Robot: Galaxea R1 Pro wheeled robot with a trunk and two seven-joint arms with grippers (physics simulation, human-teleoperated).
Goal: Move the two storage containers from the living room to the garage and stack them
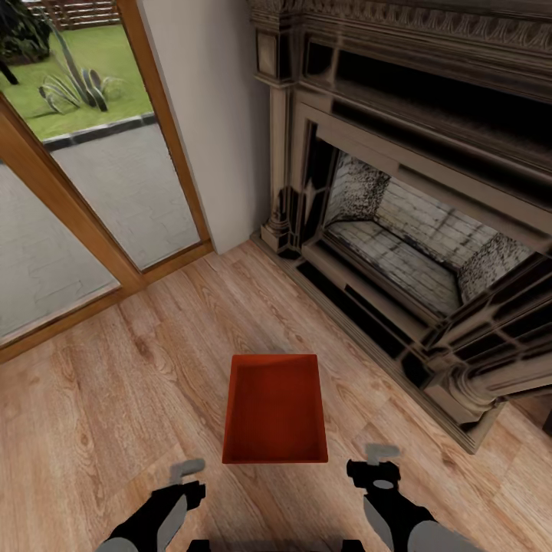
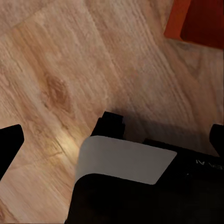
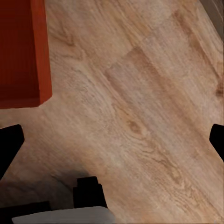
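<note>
One storage container [image 1: 276, 410] sits open side up on the light wood-plank floor [image 1: 115, 383] of the living room, between the fireplace [image 1: 414, 230] and the glass door [image 1: 69, 176]. The left claw [image 1: 186, 477] and right claw [image 1: 377, 464] hang low on either side of its near end — apart from it, probably lined up to take it from both sides. Both are released and hold nothing, judging by the wide-set fingertips in the wrist views.
</note>
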